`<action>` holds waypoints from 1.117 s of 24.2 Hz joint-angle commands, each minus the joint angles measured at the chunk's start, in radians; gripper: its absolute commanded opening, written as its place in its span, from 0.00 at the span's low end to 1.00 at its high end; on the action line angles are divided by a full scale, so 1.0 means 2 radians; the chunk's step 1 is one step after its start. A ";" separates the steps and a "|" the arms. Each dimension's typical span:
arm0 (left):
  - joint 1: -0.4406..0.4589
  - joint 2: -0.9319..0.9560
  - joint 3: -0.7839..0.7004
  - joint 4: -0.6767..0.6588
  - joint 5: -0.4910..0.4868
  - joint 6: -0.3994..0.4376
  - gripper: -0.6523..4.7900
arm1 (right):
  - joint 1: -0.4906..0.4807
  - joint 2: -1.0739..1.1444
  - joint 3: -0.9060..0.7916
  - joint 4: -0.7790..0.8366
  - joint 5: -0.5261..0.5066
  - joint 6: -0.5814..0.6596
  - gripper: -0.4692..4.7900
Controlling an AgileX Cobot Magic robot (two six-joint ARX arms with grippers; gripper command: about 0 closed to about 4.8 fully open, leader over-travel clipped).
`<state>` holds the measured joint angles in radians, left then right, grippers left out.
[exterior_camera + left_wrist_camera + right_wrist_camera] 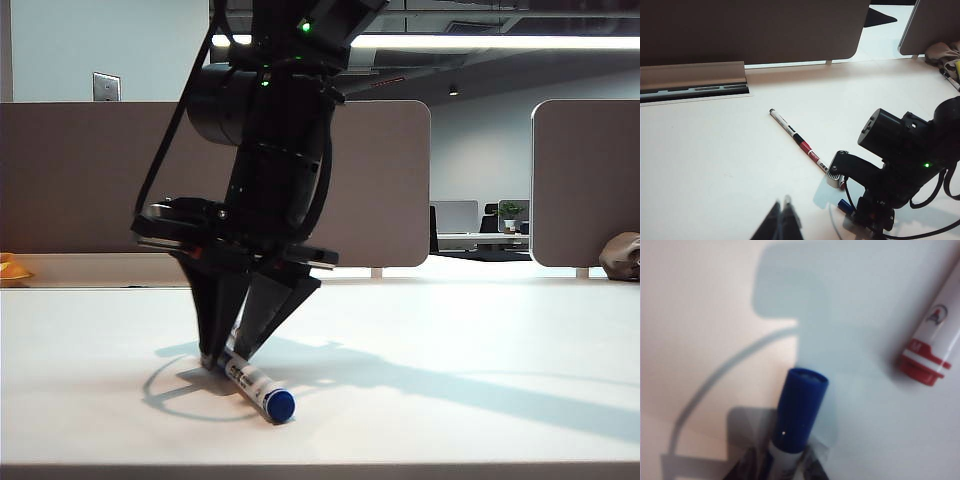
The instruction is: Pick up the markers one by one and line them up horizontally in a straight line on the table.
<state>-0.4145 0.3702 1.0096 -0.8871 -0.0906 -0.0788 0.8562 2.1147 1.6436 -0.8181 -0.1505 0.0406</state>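
Blue-capped marker (260, 386) lies on the table (480, 340) between the right gripper (232, 352) fingers, narrowed around its barrel, a firm hold unclear, probably for lifting; left gripper (783, 220) hangs shut and empty at the left.

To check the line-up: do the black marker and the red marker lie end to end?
Yes, in the left wrist view the black marker and the red marker form one straight line on the table.

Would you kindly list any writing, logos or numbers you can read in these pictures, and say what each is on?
Nothing reads as a full word.
Red marker: a red triangular "A"-like logo and a small white mark on its red band; too blurred to read.
Blue marker, between the right gripper's fingers: dark label print, too small.
Black marker: print too small.
Left gripper, shut above the table: no text.
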 commanded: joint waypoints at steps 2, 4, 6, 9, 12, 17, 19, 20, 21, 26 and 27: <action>0.000 0.000 0.002 0.006 -0.002 0.002 0.11 | -0.007 0.007 -0.003 -0.021 0.022 0.010 0.29; 0.000 0.000 0.002 0.006 -0.002 0.002 0.11 | -0.010 0.007 -0.003 -0.031 0.023 0.010 0.29; 0.000 0.000 0.002 0.006 -0.001 0.002 0.11 | -0.014 0.007 -0.003 -0.036 0.033 0.012 0.29; 0.000 0.000 0.002 0.006 -0.001 0.002 0.11 | -0.018 0.007 -0.003 -0.036 0.035 0.047 0.29; 0.000 0.000 0.002 0.006 -0.001 0.002 0.11 | -0.019 0.007 -0.003 -0.035 0.030 0.078 0.29; 0.000 0.000 0.002 0.006 -0.001 0.002 0.11 | -0.020 0.007 -0.003 -0.034 0.009 0.126 0.29; 0.000 0.000 0.002 0.006 -0.001 0.002 0.11 | -0.020 0.006 -0.003 -0.034 0.007 0.141 0.29; 0.000 -0.001 0.002 0.006 -0.001 0.002 0.11 | -0.020 0.006 -0.003 -0.034 0.007 0.155 0.29; 0.000 -0.001 0.002 0.006 -0.001 0.009 0.11 | -0.020 0.006 -0.003 -0.032 0.006 0.165 0.29; 0.000 -0.003 0.002 0.002 -0.001 0.012 0.11 | -0.021 0.006 -0.003 -0.023 0.004 0.205 0.29; 0.000 -0.003 0.002 0.002 -0.001 0.014 0.11 | -0.022 0.006 -0.003 -0.023 0.000 0.208 0.29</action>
<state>-0.4145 0.3637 1.0096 -0.8875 -0.0906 -0.0620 0.8139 2.1143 1.6485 -0.8444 -0.1394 0.4309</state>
